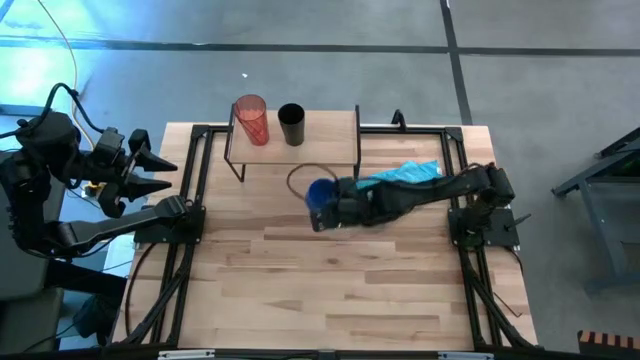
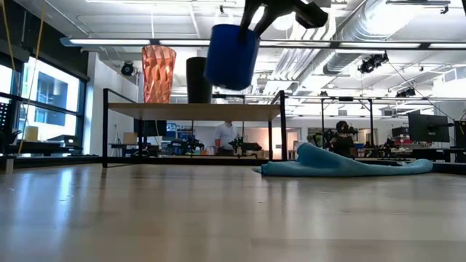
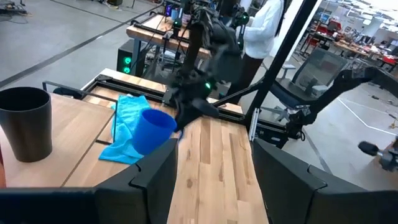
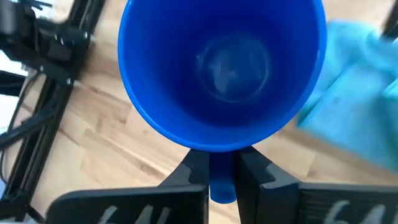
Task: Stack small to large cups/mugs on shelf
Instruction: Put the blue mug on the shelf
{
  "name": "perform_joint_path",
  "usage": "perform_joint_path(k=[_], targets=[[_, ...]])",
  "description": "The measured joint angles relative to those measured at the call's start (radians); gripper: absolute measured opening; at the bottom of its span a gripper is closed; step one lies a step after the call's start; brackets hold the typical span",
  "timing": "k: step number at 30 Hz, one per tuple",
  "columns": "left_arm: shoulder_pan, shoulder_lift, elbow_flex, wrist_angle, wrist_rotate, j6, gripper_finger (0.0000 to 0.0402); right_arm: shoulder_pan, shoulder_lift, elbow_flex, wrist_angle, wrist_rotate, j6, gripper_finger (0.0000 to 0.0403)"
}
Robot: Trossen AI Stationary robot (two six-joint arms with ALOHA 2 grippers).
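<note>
We see the right gripper [image 4: 222,163] clenched on the blue mug [image 1: 320,193] by its handle, the fingers [image 4: 194,168] pinching it on both sides. The mug hangs in the air above the tabletop [image 1: 330,290], just in front of the shelf [image 1: 335,130] and tilted slightly in the low view, its rim well above the shelf board. The orange-red tumbler [image 1: 251,119] and black cup [image 1: 291,124] stand upright side by side on the shelf's left half, close but apart. A light-blue cloth [image 1: 405,174] lies crumpled on the table beside the shelf's right legs, under the right arm. The left gripper [image 1: 155,172] sits parked at the table's left edge, well away from the mugs, fingers spread and holding nothing.
</note>
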Motion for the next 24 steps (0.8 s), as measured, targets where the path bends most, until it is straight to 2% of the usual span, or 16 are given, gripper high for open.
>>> perform_joint_path(k=[12, 24], targets=[[0.0, 0.0, 0.0, 0.0, -0.004, -0.004, 0.0193, -0.177, -0.139, 0.0, -0.057, 0.0, -0.147, 0.0012], [0.0, 0.0, 0.0, 0.001, -0.035, -0.022, 0.0193, -0.367, -0.153, 0.0, -0.029, -0.056, -0.221, 0.0012]])
